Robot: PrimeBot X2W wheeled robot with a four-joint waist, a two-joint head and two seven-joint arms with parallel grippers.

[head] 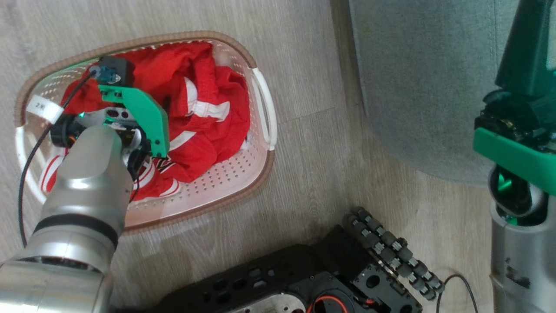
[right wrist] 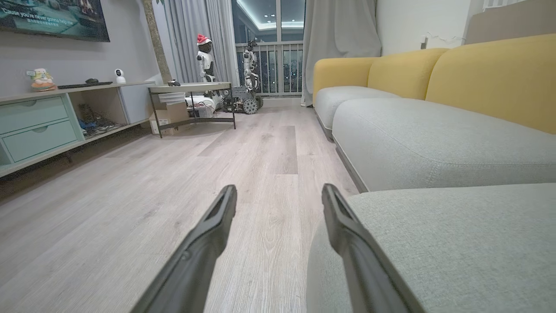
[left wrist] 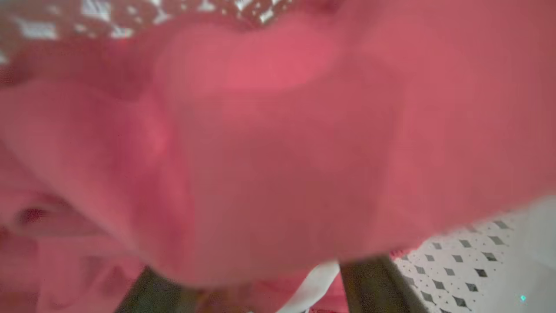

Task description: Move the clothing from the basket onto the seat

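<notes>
Pale wood floor (head: 304, 191) carries your basket (head: 173, 37), left of the grey seat (head: 425, 87); the red clothing (head: 217, 134) lies inside. Your left gripper (head: 138, 161) is sunk in cloth, fingers (left wrist: 369, 282) partly covered, but it is wide open. Your right wrist view adds yellow sofa backs (right wrist: 491, 74) and the right gripper (right wrist: 279, 191), spread and empty.

The head camera looks steeply down from above on the pale wood-plank floor (head: 304, 56), with the small oval cream plastic basket (head: 230, 184) at left and the large grey fabric sofa cushion (head: 417, 78) at upper right. The left wrist camera sits very close against blurred red mesh clothing (left wrist: 278, 143) inside that basket. The right wrist camera, set low, faces level along the same floor and cushion.
</notes>
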